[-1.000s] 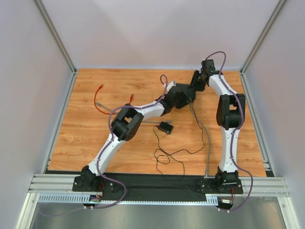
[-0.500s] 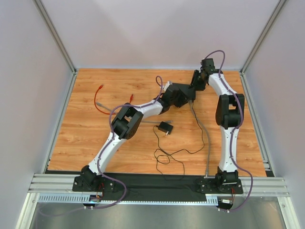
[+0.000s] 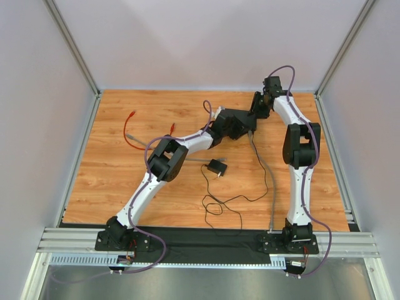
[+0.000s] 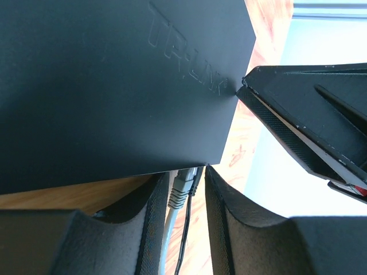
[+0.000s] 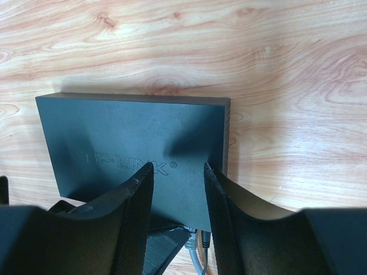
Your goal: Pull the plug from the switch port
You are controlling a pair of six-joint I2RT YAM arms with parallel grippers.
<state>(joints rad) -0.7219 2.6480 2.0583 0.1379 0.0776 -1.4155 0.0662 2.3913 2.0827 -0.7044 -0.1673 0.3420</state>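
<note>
Adapter [image 3: 217,167] nr-side of switch [image 5: 132,149]

We get bright, even light from overhead; the table [image 3: 112,181] carries only faint, soft shadows. Close up, the switch [image 4: 114,86] looks dull and slightly soft, the background behind it burns out white, and the right fingers [image 5: 132,229] blur, shading its top.

Right fingers farther back (slightly)

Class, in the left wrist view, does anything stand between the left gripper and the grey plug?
Nothing visible does: the grey plug sits between the fingers of the left gripper, a thin black cord beside it.
</note>
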